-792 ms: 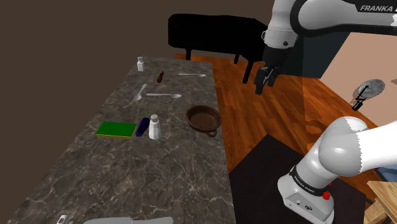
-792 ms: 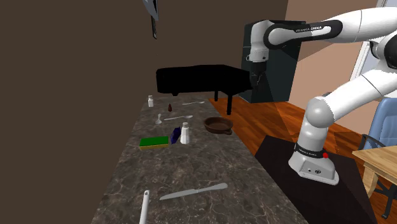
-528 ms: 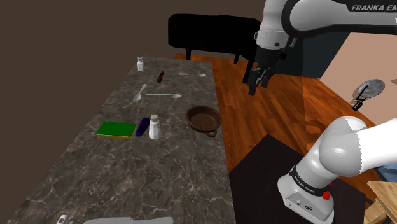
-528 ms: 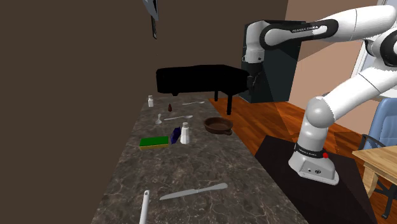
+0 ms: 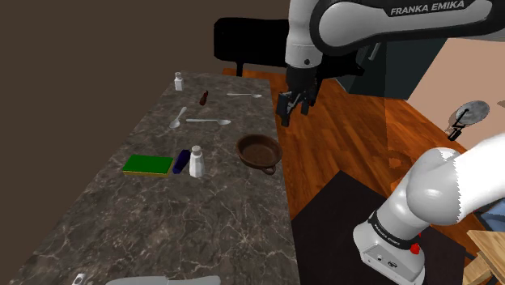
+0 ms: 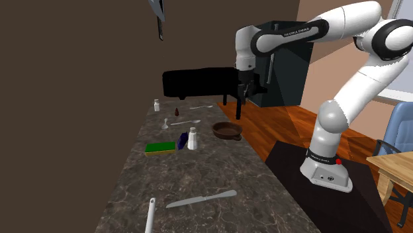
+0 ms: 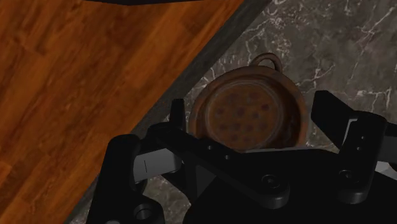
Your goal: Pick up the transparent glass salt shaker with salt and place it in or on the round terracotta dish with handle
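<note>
The gripper (image 5: 293,108) is being held high over the counter's (image 5: 202,219) edge, where the dark marbled top meets the wood floor (image 5: 348,146). Its two fingers are being shown apart, and nothing is being clasped between them. In the wrist view the gripper (image 7: 254,113) is being pointed down at the dish (image 7: 280,95), which is being framed between the spread fingers well below them and is not being touched.

The shaker (image 5: 196,162) is being seen upright on the counter, white with a grey cap. It is standing just beside a blue bottle (image 5: 182,160) that is lying on its side, with a green sponge (image 5: 147,164) beyond that on the shoulder view's left. The brown round dish (image 5: 259,151) is being shown near the shaker on the shoulder view's right, apart from it and close to the counter's edge, with nothing lying in it.

A second shaker (image 5: 178,81) of like look is being seen at the counter's far end, with a small brown bottle (image 5: 204,98) and three spoons (image 5: 209,121) lying between it and the dish.

In the second exterior view the gripper (image 6: 241,93) is being shown above and behind the dish (image 6: 226,129), the shaker (image 6: 192,139) is standing to the dish's left, and a knife (image 6: 200,199) is lying on the near part of the counter.
</note>
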Action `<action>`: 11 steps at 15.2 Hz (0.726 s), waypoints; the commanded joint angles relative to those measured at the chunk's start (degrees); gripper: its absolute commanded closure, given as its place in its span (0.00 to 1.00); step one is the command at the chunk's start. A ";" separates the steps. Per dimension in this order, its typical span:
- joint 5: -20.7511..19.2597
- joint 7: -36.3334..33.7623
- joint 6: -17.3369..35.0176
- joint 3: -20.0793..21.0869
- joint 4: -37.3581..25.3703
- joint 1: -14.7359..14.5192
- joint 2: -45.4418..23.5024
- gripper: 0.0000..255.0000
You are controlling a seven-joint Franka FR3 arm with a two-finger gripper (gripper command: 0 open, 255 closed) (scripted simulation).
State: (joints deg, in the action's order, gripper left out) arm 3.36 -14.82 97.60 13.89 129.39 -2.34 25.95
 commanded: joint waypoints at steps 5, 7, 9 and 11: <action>-1.51 -7.79 2.71 5.85 -9.26 -1.03 -13.05 0.00; -2.74 -10.37 2.95 7.46 -13.00 -1.46 -17.59 0.00; -4.28 -12.99 2.89 8.87 -17.05 -2.08 -22.28 0.00; -6.09 -15.60 2.53 10.05 -21.46 -2.97 -27.12 0.00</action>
State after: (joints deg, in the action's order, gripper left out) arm -1.76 -29.18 100.62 23.39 110.52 -4.95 1.30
